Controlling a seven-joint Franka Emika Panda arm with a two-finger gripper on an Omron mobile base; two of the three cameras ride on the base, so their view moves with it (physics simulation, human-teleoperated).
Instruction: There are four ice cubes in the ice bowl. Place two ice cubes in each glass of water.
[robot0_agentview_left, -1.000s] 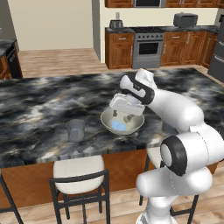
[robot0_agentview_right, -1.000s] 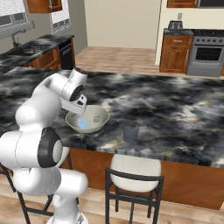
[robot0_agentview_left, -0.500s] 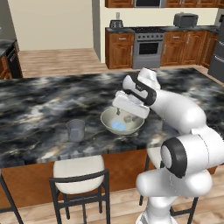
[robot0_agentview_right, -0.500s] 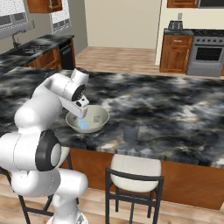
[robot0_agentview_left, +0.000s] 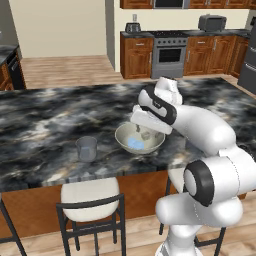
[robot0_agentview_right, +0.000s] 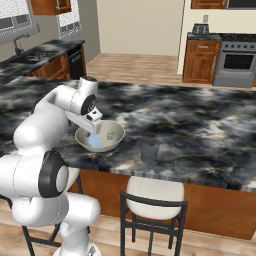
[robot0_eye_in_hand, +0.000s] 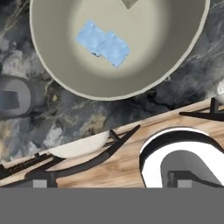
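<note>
Ice bowl (robot0_agentview_left: 131, 134) (robot0_agentview_right: 114, 137) (robot0_eye_in_hand: 57, 65): one, on the worktop (robot0_agentview_left: 45, 120).
Ice cubes (robot0_eye_in_hand: 103, 43) (robot0_agentview_left: 136, 144) (robot0_agentview_right: 94, 142): a pale blue cluster in the bowl; two faces distinguishable, exact count unclear.
Glass of water (robot0_agentview_left: 86, 148) (robot0_eye_in_hand: 12, 98): one seen clearly.
Stools (robot0_agentview_left: 90, 192) (robot0_agentview_right: 154, 191): at least three at the worktop edge.
Gripper (robot0_agentview_left: 141, 134): one.

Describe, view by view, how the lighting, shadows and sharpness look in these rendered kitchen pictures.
Left base view: even, soft light; the bowl and glass cast only faint shadows on the counter. Right base view: equally flat, the far cabinets slightly soft. Hand view: the ice cubes are crisp against the bowl's smooth shading, with a grey-brown patch inside the bowl at the picture's top edge.
</note>
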